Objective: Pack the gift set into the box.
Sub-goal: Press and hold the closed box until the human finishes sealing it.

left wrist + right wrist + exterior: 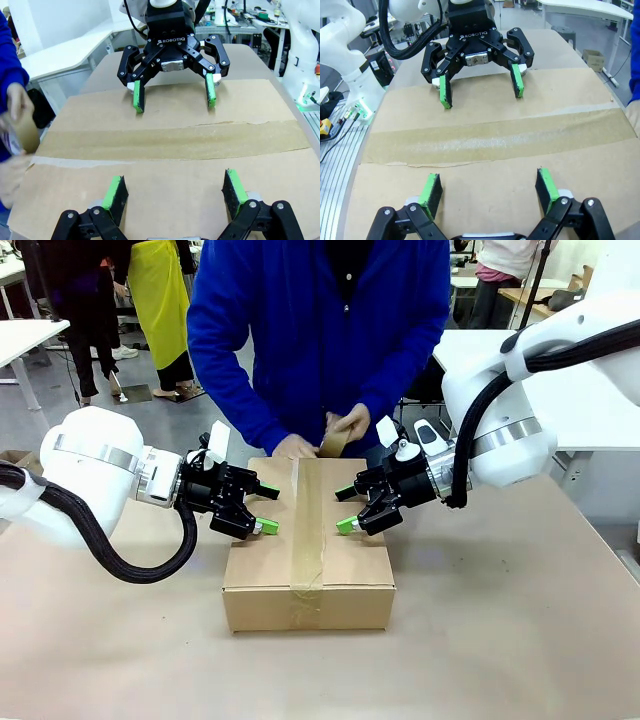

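The brown cardboard box [350, 570] lies closed in the middle of the table, with a clear tape strip [307, 530] along its centre seam. My left gripper [266, 508] is open, its green pads [115, 192] set on the left flap. Facing it across the seam, my right gripper [346, 509] is also open, with its pads [547, 187] on the right flap. Neither gripper holds anything. The person's hands [296, 447] work a brown tape roll [335, 443] at the box's far end. The gift set is hidden from view.
The person in a blue top stands close against the far edge of the table [520, 620]. Bare brown tabletop lies around the box on the near, left and right sides. White tables and other people show farther back.
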You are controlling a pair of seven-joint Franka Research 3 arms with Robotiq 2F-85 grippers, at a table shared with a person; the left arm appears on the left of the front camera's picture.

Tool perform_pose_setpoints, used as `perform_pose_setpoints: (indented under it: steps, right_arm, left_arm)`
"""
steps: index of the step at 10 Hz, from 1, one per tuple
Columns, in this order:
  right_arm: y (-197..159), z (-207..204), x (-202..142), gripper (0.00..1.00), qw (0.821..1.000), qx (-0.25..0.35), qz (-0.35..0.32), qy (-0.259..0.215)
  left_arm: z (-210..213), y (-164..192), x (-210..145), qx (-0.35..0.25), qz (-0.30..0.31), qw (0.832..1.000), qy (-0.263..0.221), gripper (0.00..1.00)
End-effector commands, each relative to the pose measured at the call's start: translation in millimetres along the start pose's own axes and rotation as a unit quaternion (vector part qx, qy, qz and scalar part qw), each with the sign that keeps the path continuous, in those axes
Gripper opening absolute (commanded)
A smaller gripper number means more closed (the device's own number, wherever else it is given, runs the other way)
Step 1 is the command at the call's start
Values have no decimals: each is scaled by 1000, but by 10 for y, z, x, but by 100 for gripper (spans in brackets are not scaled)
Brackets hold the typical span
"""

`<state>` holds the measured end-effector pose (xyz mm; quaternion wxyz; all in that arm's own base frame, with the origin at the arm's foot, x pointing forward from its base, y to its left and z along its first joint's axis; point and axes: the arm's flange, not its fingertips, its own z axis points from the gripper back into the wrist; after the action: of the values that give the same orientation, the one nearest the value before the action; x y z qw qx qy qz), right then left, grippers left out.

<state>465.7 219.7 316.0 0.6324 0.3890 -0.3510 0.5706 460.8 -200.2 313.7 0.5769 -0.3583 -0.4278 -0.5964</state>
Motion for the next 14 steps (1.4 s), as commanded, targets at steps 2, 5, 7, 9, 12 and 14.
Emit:
perform_pose_setpoints:
  steps: [2, 5, 7, 9, 12, 14]
  right_arm:
    - [2, 4, -25, 100, 1000, 1, -2, 0]
    - [2, 4, -25, 100, 1000, 1, -2, 0]
    - [2, 4, -25, 100, 1000, 1, -2, 0]
    - [0, 0, 0, 100, 1000, 0, 0, 0]
    - [750, 1490, 155, 100, 980, -141, 42, -133]
    - [1202, 2138, -428, 100, 943, -215, 47, -249]
  left_arm:
    - [-9, -25, -33, 6, -10, 1000, -5, 100]
    - [-9, -25, -33, 6, -10, 1000, -5, 100]
    - [-9, -25, -33, 6, -10, 1000, -5, 100]
    - [160, -93, 197, -53, -20, 997, -46, 100]
    - [1454, -814, 403, -12, -88, 971, -220, 100]
    - [1998, -1095, -97, 107, -48, 959, -256, 100]
